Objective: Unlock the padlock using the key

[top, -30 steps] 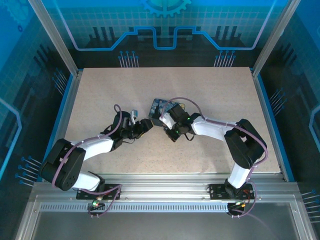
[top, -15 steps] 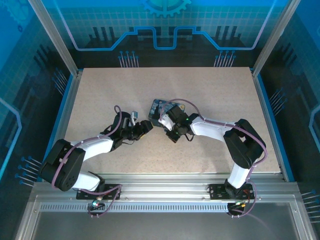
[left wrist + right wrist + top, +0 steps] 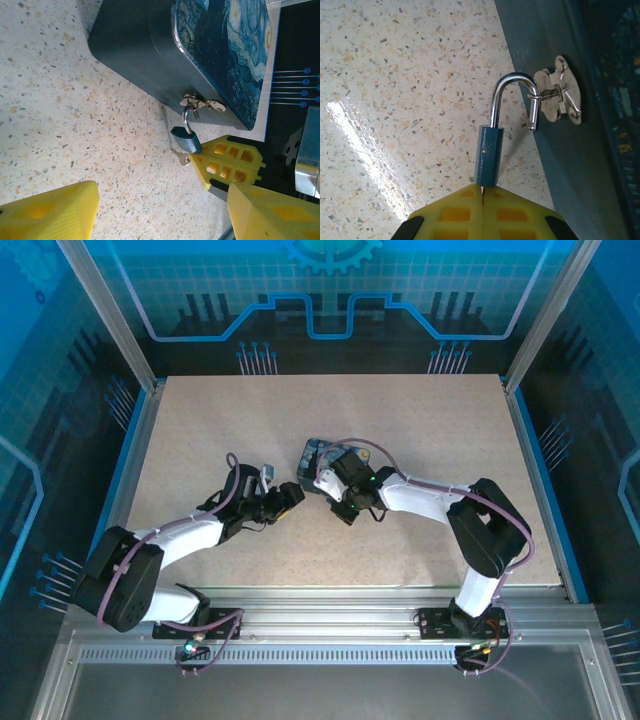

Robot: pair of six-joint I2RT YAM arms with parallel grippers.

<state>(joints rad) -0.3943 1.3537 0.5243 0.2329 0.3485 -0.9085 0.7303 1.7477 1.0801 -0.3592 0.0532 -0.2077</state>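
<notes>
Padlock [image 3: 487,155], blue body, silvery shackle: hangs from dark-blue starry-night tin's [image 3: 555,175] hasp. Thin metal key [image 3: 181,158] at its 6 o'clock, pinched by your right fingers [image 3: 512,200] for turning; left fingers [image 3: 50,212] wide, empty.

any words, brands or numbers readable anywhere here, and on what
None can be read in any view.
padlock: plain blue body, no brand or number seen.
tin: lid has painted swirls only, no words.
latch: bare metal, no stamp legible.
back wall: blue line graphics and a gear shape, no letters.
</notes>
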